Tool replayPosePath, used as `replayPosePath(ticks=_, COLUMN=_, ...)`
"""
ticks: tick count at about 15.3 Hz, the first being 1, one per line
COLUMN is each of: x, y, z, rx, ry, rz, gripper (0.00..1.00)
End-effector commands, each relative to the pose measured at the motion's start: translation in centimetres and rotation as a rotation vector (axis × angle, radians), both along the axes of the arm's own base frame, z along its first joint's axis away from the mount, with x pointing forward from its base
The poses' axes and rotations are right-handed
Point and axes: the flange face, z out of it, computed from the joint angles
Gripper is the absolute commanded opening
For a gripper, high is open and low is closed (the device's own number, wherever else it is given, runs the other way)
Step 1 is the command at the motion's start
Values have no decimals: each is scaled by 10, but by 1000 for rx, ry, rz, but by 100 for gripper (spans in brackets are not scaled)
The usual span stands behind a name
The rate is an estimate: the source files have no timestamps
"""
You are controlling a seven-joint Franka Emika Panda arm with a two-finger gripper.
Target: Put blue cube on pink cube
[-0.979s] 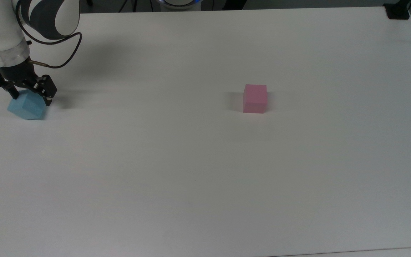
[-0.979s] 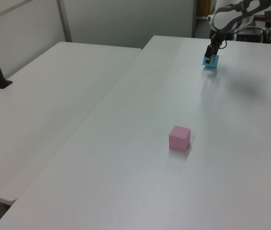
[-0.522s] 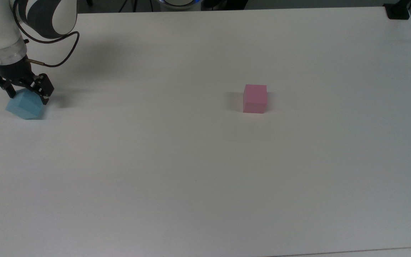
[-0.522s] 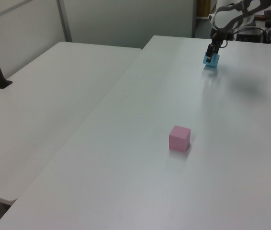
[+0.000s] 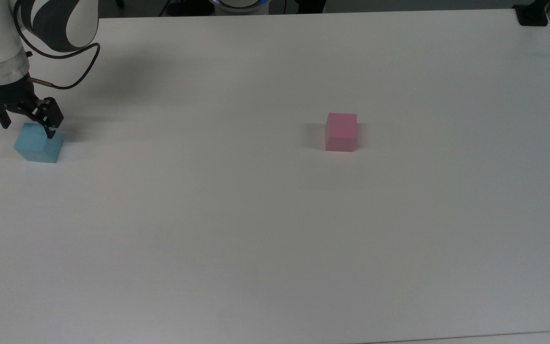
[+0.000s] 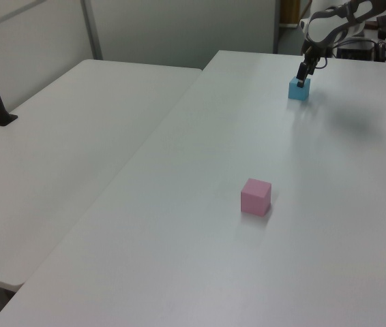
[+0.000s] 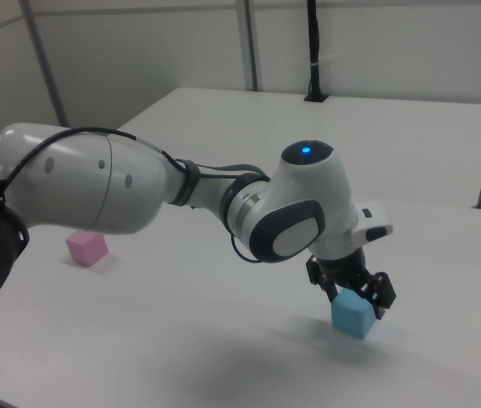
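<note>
With nothing yet stacked, the blue cube (image 5: 37, 144) is seen flat on the white table (image 5: 265, 229) beneath the gripper (image 5: 26, 128), its fingers spread and holding nothing, well apart from the pink cube (image 5: 341, 132) awaiting it.

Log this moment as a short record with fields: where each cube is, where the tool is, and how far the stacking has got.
blue cube: flat on the white table, near the top view's left edge
pink cube: alone on the table, far toward the top view's right of the blue cube, nothing on it
tool: fingers spread, just above the blue cube's top, straddling its upper edge
grip: none, blue cube not lifted
stacking: not yet done
</note>
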Motion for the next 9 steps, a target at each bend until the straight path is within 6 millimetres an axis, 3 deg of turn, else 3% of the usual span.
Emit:
replayPosePath(ticks=1, x=-1, y=-1, z=-10, rx=-18, ry=-2, rz=-2, gripper=98)
replayPosePath(ticks=3, x=-1, y=0, z=-15, rx=-13, ry=4, rz=-3, gripper=74)
replayPosePath(ticks=4, x=-1, y=0, z=-13, rx=-14, ry=3, rz=-3, gripper=69)
replayPosePath(ticks=6, x=-2, y=-1, z=1, rx=-12, ry=-15, rz=-13, gripper=63)
replayPosePath(ticks=9, x=-4, y=6, z=28, rx=2, ry=-15, rz=-11, gripper=63)
